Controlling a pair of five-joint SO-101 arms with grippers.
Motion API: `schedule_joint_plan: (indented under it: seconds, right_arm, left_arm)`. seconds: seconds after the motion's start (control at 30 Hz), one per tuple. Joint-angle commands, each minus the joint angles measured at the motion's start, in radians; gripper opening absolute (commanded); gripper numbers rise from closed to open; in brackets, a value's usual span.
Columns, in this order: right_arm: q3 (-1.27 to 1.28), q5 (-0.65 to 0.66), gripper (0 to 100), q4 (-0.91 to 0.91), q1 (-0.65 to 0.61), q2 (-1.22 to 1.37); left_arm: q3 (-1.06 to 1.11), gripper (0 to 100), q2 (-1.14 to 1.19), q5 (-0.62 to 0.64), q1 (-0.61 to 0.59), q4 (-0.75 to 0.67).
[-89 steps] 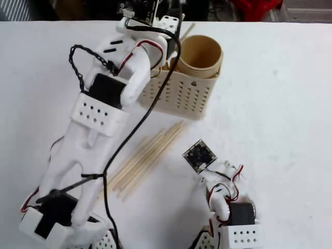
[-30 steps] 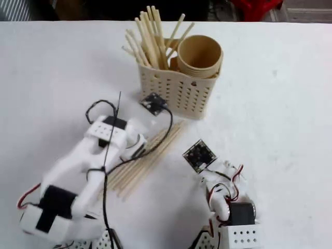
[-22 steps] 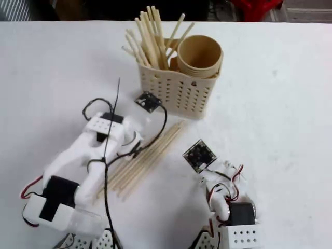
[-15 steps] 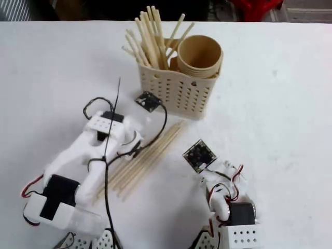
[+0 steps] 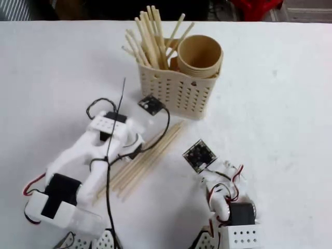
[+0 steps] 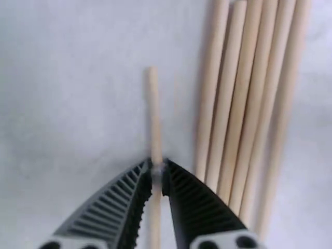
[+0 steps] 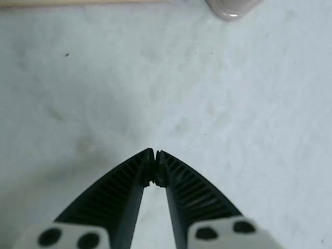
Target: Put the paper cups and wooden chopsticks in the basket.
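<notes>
A cream perforated basket [image 5: 179,93] stands at the back of the table, holding several upright wooden chopsticks [image 5: 150,36] and stacked paper cups [image 5: 199,54]. Several loose chopsticks [image 5: 148,155] lie in a diagonal bundle in front of it. My left arm [image 5: 104,140] bends over that bundle. In the left wrist view, my left gripper [image 6: 157,167] is shut on a single chopstick [image 6: 153,114], which lies just apart from the others [image 6: 249,104]. My right gripper [image 7: 154,155] is shut on nothing, just above the bare table, with its arm [image 5: 223,197] at the front right.
The white table [image 5: 280,114] has open room to the right of the basket and at the far left. A black cable [image 5: 111,171] trails along the left arm. A chopstick edge [image 7: 78,2] and a small grey round part [image 7: 231,8] lie beyond the right gripper.
The left arm has pulled back from the basket and come down over the loose chopsticks, shifting only slightly in the last half second. The right arm has not moved.
</notes>
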Motion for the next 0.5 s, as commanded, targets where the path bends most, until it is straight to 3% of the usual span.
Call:
schedule_joint_plan:
  seconds: [0.0,0.2,0.47]
  right_arm:
    - [0.009,0.011,1.8,0.005,-0.007,-0.004]
    - [0.009,0.011,1.8,0.005,-0.008,-0.004]
    - [0.009,0.009,1.8,0.005,-0.008,-0.004]
  left_arm:
    - [0.003,3,0.001,-0.002,0.001,0.012]
    - [-0.018,2,-0.018,-0.002,-0.005,0.018]
    - [-0.262,2,-0.272,-0.002,-0.061,0.299]
